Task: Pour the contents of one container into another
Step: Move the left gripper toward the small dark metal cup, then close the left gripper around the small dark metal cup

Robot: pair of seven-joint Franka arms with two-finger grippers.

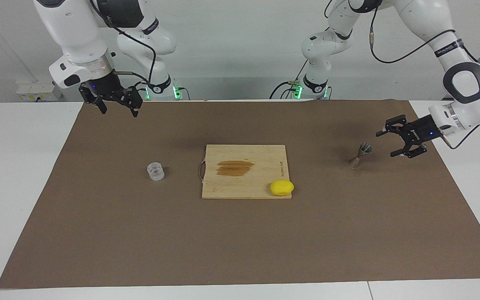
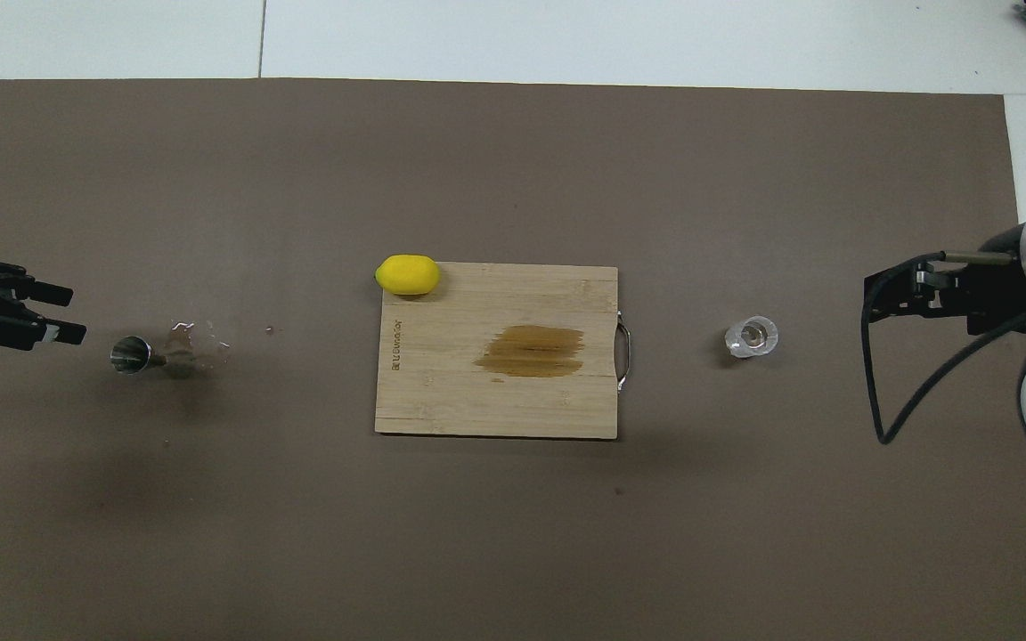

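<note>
Left pincer (image 1: 397, 143) spread wide, low, just beside jigger (image 1: 361, 153) toward left arm's end of table (image 1: 36, 166). Nothing held. Approach level w/ narrow waist, centre before closing; it's top-heavy, tips easily. Right pincer (image 1: 117, 107) waits wide open, up high. Glass tumbler (image 1: 156, 171) stands upright beside cutting board (image 1: 244, 171), toward right arm's end.

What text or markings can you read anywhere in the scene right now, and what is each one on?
Cutting board: one short line of printed letters along the edge nearest the lemon, too small to read.
Left arm's wrist band: dark lettering, too small to read.
Glass tumbler, jigger, brown mat: no text visible.
</note>
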